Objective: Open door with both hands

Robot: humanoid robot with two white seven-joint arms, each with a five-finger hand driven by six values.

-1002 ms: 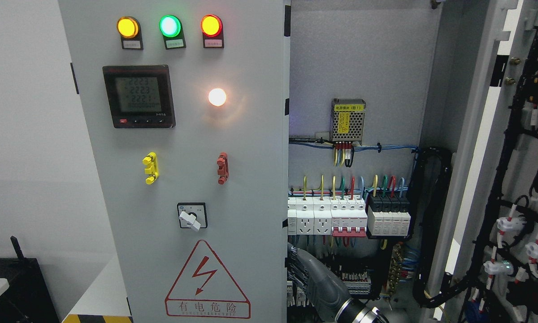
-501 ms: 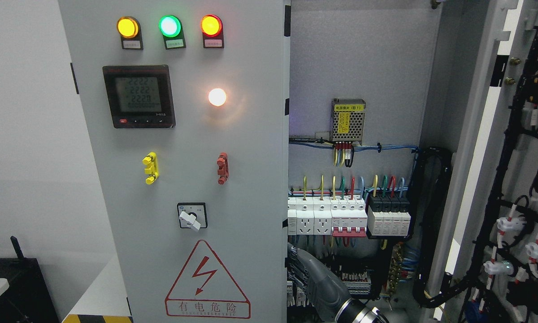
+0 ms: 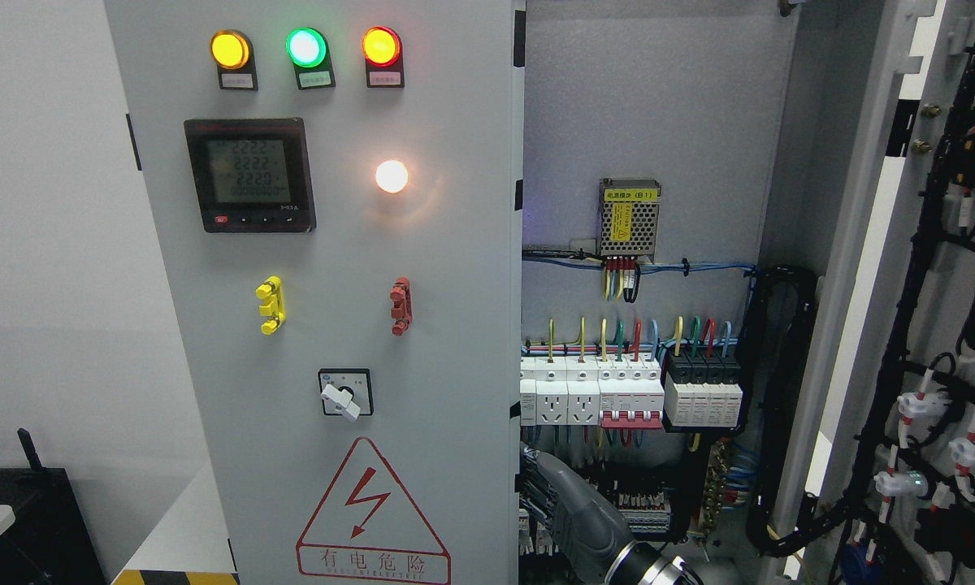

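The left door (image 3: pixel 333 325) stands shut at the cabinet's left edge, the right door (image 3: pixel 926 325) swung wide. One hand (image 3: pixel 581 512) at the left door's inner edge (grip unclear), barely shifted since a second ago, so the pull has just begun.

We see only part of one hand (image 3: pixel 573 508) low in the cabinet: its fingers go behind the left door (image 3: pixel 422 325) edge, and the wrist is cut by the bottom edge, so we cannot tell how it grips. The right door (image 3: pixel 886 244) runs off the top, right and bottom. The meter (image 3: pixel 249 175) digits are too small to read surely, as are the labels under the lamps (image 3: pixel 307 47). The warning sign (image 3: pixel 372 520) is clipped at the bottom. The lower terminals (image 3: pixel 642 508) sit in shadow.
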